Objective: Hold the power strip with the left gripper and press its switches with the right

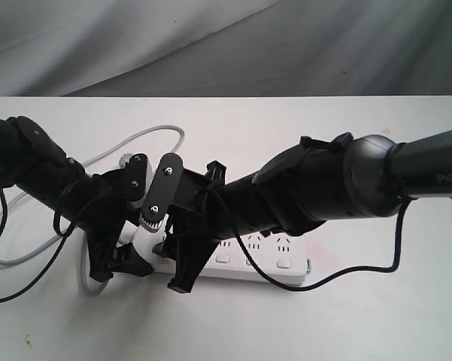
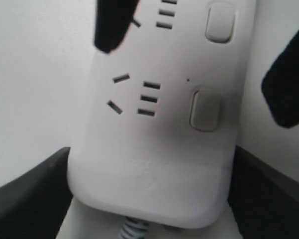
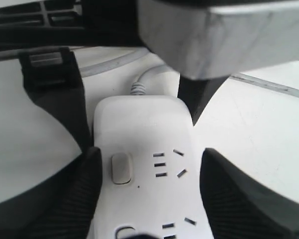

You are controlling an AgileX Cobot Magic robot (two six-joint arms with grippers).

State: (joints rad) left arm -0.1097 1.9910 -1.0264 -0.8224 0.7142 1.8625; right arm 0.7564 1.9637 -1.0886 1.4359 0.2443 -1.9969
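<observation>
The power strip [image 1: 267,263] lies flat on the white table, its cord end toward the left arm. My left gripper [image 1: 124,256] is shut on that end. In the left wrist view its two black fingers press against both sides of the power strip [image 2: 154,169], with two switches [image 2: 205,108] showing beyond them. My right gripper [image 1: 195,226] hangs over the same end, open. In the right wrist view the right gripper [image 3: 150,154] straddles the power strip [image 3: 144,124], with the end switch [image 3: 121,168] near one ridged finger [image 3: 59,199]; the other finger stands off the side.
The grey cord [image 1: 147,134] loops across the table [image 1: 376,331] behind and left of the strip. Loose black arm cables [image 1: 338,277] trail over the strip's right half and at the far left. A grey cloth backdrop [image 1: 210,45] hangs behind the table's far edge.
</observation>
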